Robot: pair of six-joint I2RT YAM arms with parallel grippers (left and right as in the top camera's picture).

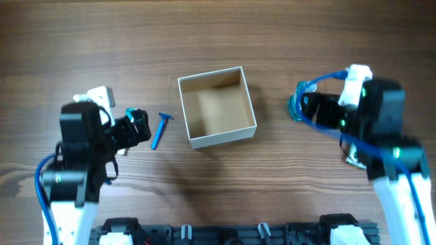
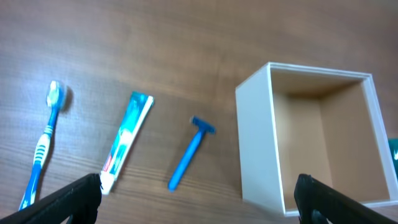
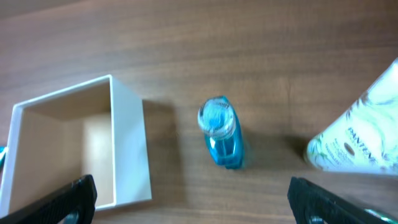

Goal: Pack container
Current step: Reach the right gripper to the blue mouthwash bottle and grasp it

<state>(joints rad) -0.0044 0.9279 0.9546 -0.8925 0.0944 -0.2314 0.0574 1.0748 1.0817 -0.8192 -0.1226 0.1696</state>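
- The container (image 1: 221, 137) sits near the middle of the wooden table (image 1: 218, 41), between the two arms. Its open top faces up, its outer walls are white, and its tan cardboard inside is visible.
- The left gripper (image 2: 198, 186) hangs above the table with its jaws spread wide and nothing between them. Its dark fingers (image 2: 74, 200) show only at the bottom corners of the left wrist view.
- A blue razor (image 2: 189, 152) lies flat between the left gripper and the container, touching neither. Its head points away from the gripper.
- Left of the razor in the wrist view lies a teal-and-white toothpaste tube (image 2: 127, 140). One end of the tube is close to the left finger.
- Further left is a blue-and-white toothbrush (image 2: 43, 146), apart from the tube, with its bristle head at the far end.
- The right gripper (image 3: 192, 182) is also wide open and grips nothing. Its fingers (image 3: 68, 200) show only at the bottom corners of the right wrist view.
- A small blue bottle (image 3: 219, 132) with a clear cap stands upright on the table ahead of the right gripper. It is near the container's right wall but not touching it.
- A white bottle printed "PANTENE" (image 3: 360, 140) is at the right edge of that view, near the blue bottle and apart from it.
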